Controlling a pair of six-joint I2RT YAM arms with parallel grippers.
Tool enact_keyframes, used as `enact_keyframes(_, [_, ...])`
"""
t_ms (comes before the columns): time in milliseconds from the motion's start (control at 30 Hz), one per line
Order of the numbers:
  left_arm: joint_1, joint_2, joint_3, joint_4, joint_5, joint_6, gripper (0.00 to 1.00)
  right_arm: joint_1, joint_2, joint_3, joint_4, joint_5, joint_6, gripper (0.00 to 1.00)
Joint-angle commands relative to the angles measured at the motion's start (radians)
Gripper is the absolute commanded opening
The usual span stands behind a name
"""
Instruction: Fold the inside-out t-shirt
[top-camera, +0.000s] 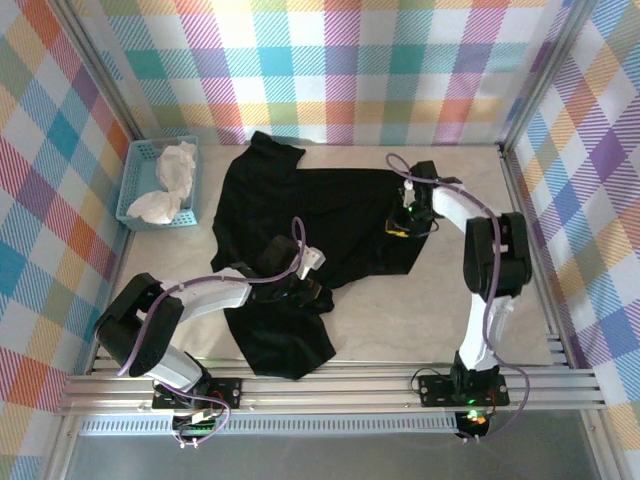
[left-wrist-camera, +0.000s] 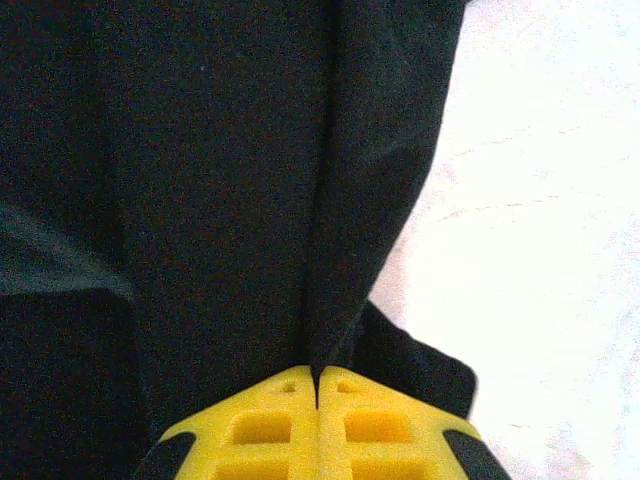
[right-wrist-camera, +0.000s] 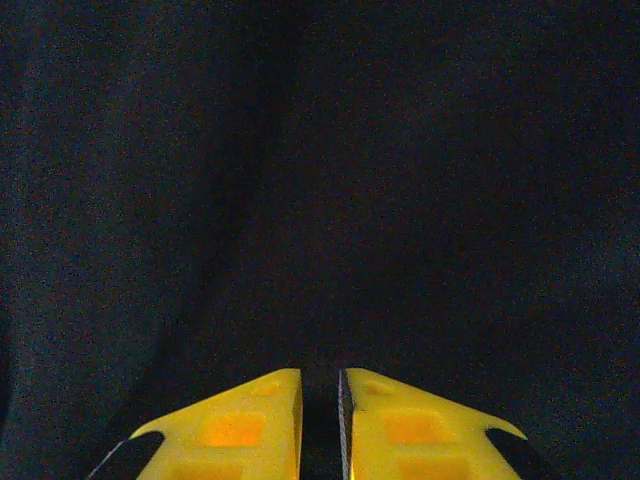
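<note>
The black t-shirt (top-camera: 300, 210) lies spread on the pale table (top-camera: 400, 320), rumpled, with no print showing. My left gripper (top-camera: 312, 292) sits at the shirt's near part. In the left wrist view its yellow jaws (left-wrist-camera: 318, 385) are shut on a raised fold of the black cloth (left-wrist-camera: 200, 180). My right gripper (top-camera: 402, 225) moves over the shirt's right part. In the right wrist view its jaws (right-wrist-camera: 320, 385) stand a narrow slit apart with black cloth (right-wrist-camera: 320, 180) in the slit and all around them.
A light-blue basket (top-camera: 133, 195) holding a white cloth (top-camera: 170, 180) stands at the back left beside the shirt. Checked walls close in the table on three sides. Bare tabletop (left-wrist-camera: 540, 200) lies to the right of the left gripper.
</note>
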Motion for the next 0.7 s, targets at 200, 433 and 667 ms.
enact_keyframes(200, [0.013, 0.042, 0.057, 0.052, 0.116, -0.089, 0.0, 0.033, -0.306, -0.277, 0.022, 0.09, -0.035, 0.4])
enact_keyframes(433, [0.017, 0.075, 0.089, 0.039, 0.123, -0.081, 0.0, 0.164, -0.482, -0.57, 0.173, 0.021, 0.084, 0.55])
enact_keyframes(667, [0.02, 0.086, 0.103, 0.023, 0.119, -0.066, 0.0, 0.225, -0.357, -0.528, 0.262, 0.06, 0.137, 0.47])
